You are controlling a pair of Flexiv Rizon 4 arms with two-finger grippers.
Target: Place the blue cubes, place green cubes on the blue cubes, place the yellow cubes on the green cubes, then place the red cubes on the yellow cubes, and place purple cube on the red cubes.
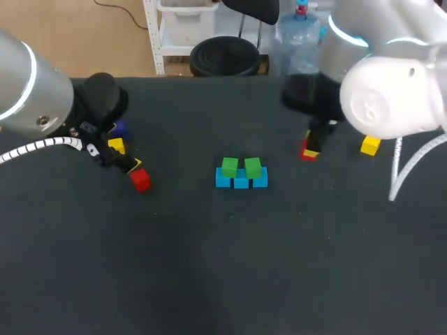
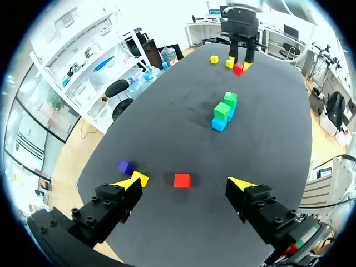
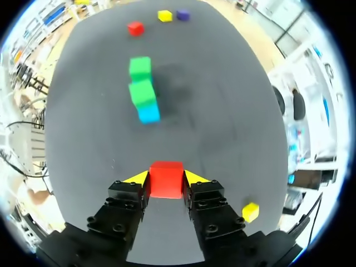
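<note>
Red in the grip: a small red cube (image 3: pixel 166 181) clamped between the yellow tips of the right gripper (image 3: pixel 166 177), both fingers pressed to opposite faces, the narrow gap filled by the cube. Gripped square and centred, probably so the cube goes down flat. Lifted clear of the dark matte table (image 1: pixel 223 279). Held well to the right of the build, with a small yellow cube (image 1: pixel 370 145) near it on the outer side.

At mid-table, three small blue cubes (image 1: pixel 241 181) in a row with narrow gaps between them, laid as a wide base. On top, two small green cubes (image 1: pixel 230 167), seemingly set over the gaps so that each tier narrows and sits steady. Yellow tier not yet begun.

Left gripper (image 2: pixel 186 182) spread wide, holding nothing, fingers to either side of a second small red cube (image 2: pixel 182 180) lying on the table, untouched. Beside one finger, a small purple cube (image 2: pixel 125 167) and another yellow cube (image 1: pixel 116 146).

By the task's order, yellow due on green before red; red in hand looks early, perhaps only being staged nearer the stack.
</note>
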